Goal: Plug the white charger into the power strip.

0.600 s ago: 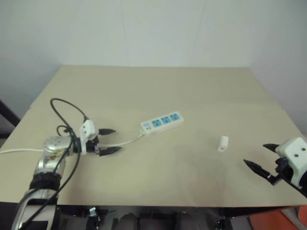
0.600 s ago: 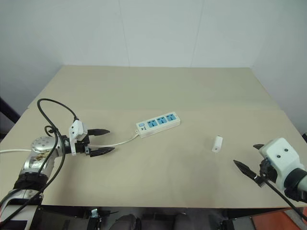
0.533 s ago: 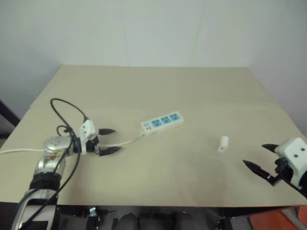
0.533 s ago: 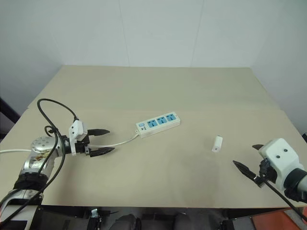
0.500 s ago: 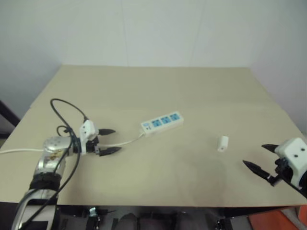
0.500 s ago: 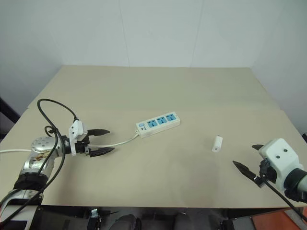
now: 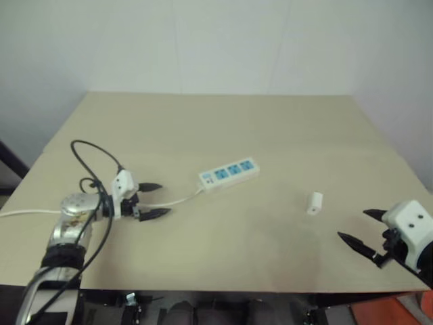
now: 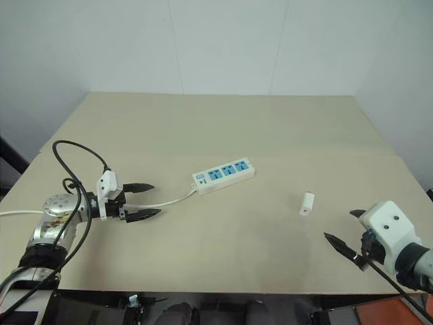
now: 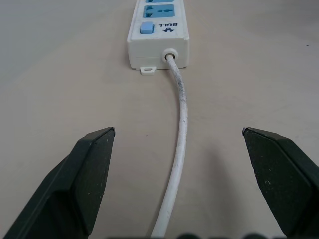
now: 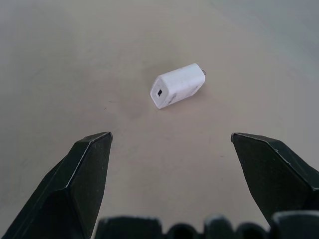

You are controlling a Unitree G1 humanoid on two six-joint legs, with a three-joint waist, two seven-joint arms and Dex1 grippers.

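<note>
Table (image 8: pixel 223 122), beige, seen from above with a pale wall behind; strip (image 8: pixel 224 175) lying flat near the table's middle, set at a slant, its three blue socket faces upward and empty; the switch end toward the robot's left, from which the cord (image 8: pixel 166 201) leaves and curves across the table toward the left gripper (image 8: pixel 145 200). Left gripper over the table's left part, fingers spread wide and holding nothing; in the left wrist view the cord (image 9: pixel 180 144) runs between the two black fingers (image 9: pixel 84 174) without touching either, and the strip's switch end (image 9: pixel 158 40) lies ahead of them, a blue button beside the printed mark. A black cable (image 8: pixel 71 159) loops above the left arm. Charger (image 8: pixel 306 202) lying on its side on the table's right part, well apart from the strip and unplugged; in the right wrist view the charger (image 10: pixel 177 85) shows a small dark port on its near end face. Right gripper (image 8: pixel 345 233) near the table's front right corner, jaws wide and empty, the charger ahead of the fingertips and clear of them.
</note>
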